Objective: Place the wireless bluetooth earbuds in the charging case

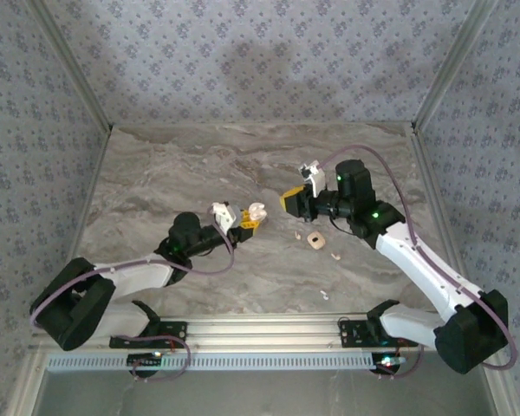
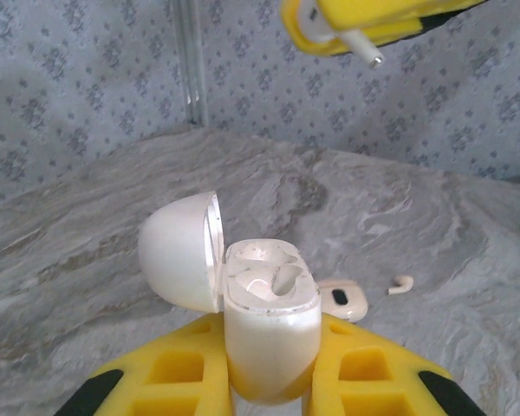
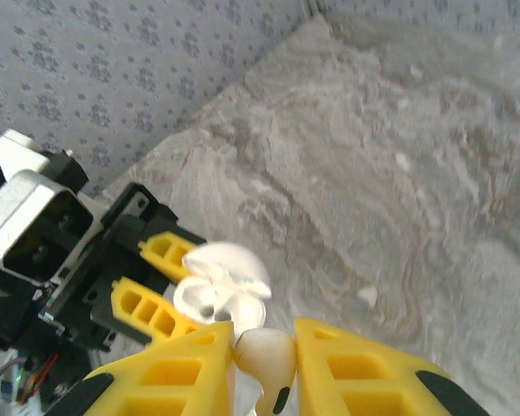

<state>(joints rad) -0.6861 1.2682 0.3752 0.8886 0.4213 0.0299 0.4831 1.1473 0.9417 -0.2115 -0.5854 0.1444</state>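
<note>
Two pinches set, nothing seated yet.
My left gripper (image 2: 273,373) clamps the glossy white open-lidded charging case (image 2: 269,321); right gripper (image 3: 264,334) nips one white stemmed earbud (image 3: 269,364) nearby; a second earbud (image 2: 402,284) lies on the grey marbled table (image 2: 87,260). Both insertions remain, I judge.

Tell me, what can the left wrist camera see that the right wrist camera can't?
Left wrist, not right wrist: a small tan piece lying on the table. Right wrist, not left wrist: the left arm's black-and-silver wrist body. Both: the open white charging case gripped by the left tool, and the earbud pinched in the right tool.
</note>
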